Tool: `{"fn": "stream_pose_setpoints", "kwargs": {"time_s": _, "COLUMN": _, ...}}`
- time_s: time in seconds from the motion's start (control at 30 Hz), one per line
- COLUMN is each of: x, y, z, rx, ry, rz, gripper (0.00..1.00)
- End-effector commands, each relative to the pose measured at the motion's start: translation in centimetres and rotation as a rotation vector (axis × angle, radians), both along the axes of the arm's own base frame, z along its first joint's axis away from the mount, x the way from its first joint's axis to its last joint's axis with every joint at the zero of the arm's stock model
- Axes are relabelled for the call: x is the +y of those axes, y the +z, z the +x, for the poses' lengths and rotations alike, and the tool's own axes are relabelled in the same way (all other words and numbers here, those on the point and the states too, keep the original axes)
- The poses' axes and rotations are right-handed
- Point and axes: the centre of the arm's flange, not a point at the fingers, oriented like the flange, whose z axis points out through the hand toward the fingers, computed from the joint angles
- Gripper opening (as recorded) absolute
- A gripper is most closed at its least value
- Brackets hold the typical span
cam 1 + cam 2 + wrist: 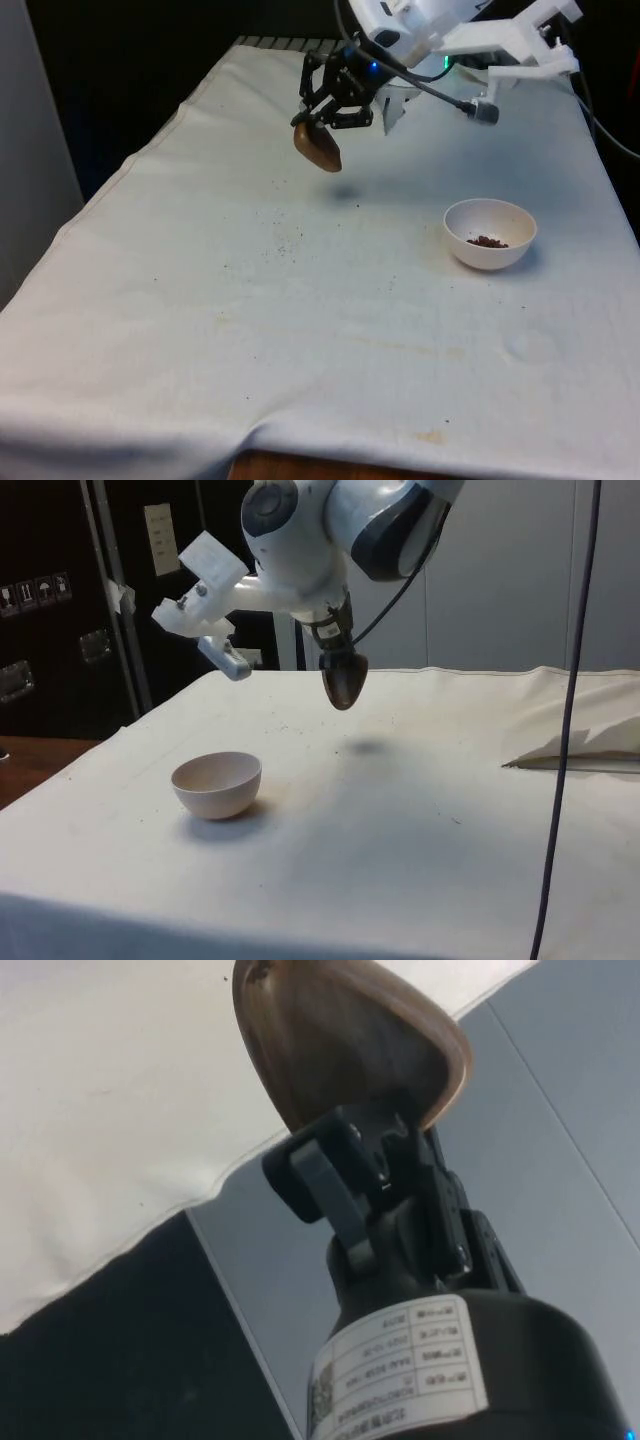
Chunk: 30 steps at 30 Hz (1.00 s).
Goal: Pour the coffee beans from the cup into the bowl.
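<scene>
Front view: the gripper (322, 115) pinches a brown cup (318, 148) above the worktop (300, 300); the white bowl (490, 233), holding a few beans (487, 241), sits well apart toward the front view's right.

Side view: the cup (345, 680) hangs tilted; the bowl (216, 784) sits below and aside, with open cloth between.

Wrist view: the fingers (330, 1185) clamp the cup's rim (350, 1045).

White label (400, 1365) on the gripper body in the wrist view: several lines of small print beside a square code, none legible. Pale notice (160, 539) and small pictogram stickers (36, 589) on the dark cabinets in the side view, likewise unreadable.
</scene>
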Motion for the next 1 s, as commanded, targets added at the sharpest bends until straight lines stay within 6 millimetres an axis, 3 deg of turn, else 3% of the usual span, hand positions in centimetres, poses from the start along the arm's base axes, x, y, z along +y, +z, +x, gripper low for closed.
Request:
{"fn": "stream_pose_setpoints", "kwargs": {"time_s": 0.0, "x": -0.3, "y": -0.2, "z": -0.1, "rx": 0.004, "ry": 0.003, "rz": 0.027, "gripper": 0.0}}
{"fn": "stream_pose_setpoints", "kwargs": {"time_s": 0.97, "x": -4.8, "y": -1.4, "z": -0.7, "rx": -0.008, "ry": -0.016, "rz": 0.188, "gripper": 0.0}}
